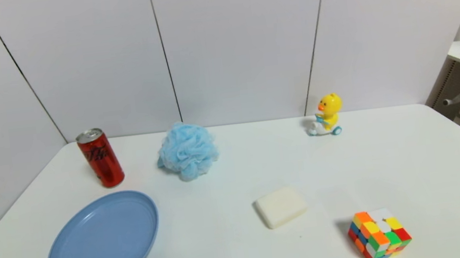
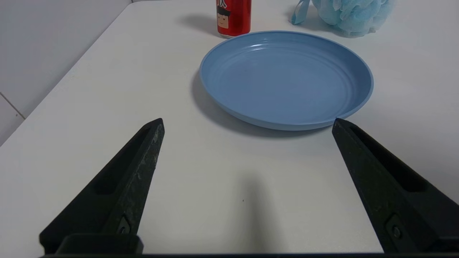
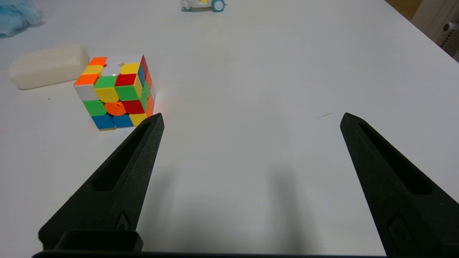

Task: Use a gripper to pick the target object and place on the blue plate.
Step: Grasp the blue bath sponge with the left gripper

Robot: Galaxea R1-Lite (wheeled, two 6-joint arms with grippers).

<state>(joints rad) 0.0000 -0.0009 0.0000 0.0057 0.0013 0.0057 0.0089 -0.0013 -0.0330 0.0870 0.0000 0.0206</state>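
The target object, a fluffy light-blue bath pouf (image 1: pixel 188 150) (image 2: pixel 353 15), rests on the white table toward the back, left of centre. An empty blue plate (image 1: pixel 103 244) (image 2: pixel 287 79) lies at the front left. Neither arm shows in the head view. My left gripper (image 2: pixel 248 122) hovers over bare table just short of the plate's near rim, open wide with nothing between its fingers. My right gripper (image 3: pixel 251 118) is open too, over bare table beside the cube, holding nothing. A corner of the pouf (image 3: pixel 16 16) shows far off in the right wrist view.
A red soda can (image 1: pixel 100 157) (image 2: pixel 233 17) stands behind the plate, left of the pouf. A white soap bar (image 1: pixel 281 206) (image 3: pixel 48 65) and a colourful puzzle cube (image 1: pixel 379 235) (image 3: pixel 115 90) lie front right. A yellow duck toy (image 1: pixel 326 116) stands at the back.
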